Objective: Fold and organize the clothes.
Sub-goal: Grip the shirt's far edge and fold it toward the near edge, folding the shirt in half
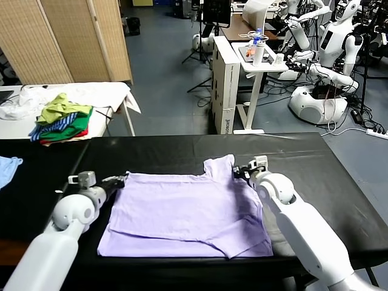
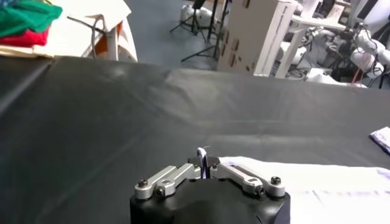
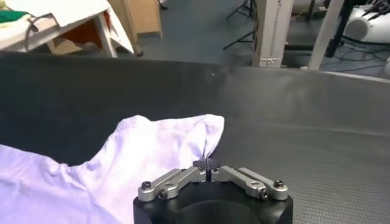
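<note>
While the T-shirt (image 1: 182, 209) lies flat, both grippers — left (image 1: 123, 179), right (image 1: 237, 172) — pinch its far corners (fingers pressed together).

Even, diffuse indoor light fills the head view, bright enough to read all of it, with no hard shadows. The black table (image 1: 182, 151) takes a soft pale sheen along its far edge, and in both wrist views the same grey glare spreads across its upper half. The lavender T-shirt (image 1: 188, 212) shows faint shading at its folds and a soft dark shadow beside the right gripper. The wrist views are soft throughout; the gripper bodies at the bottom edge look dark and slightly blurred.
</note>
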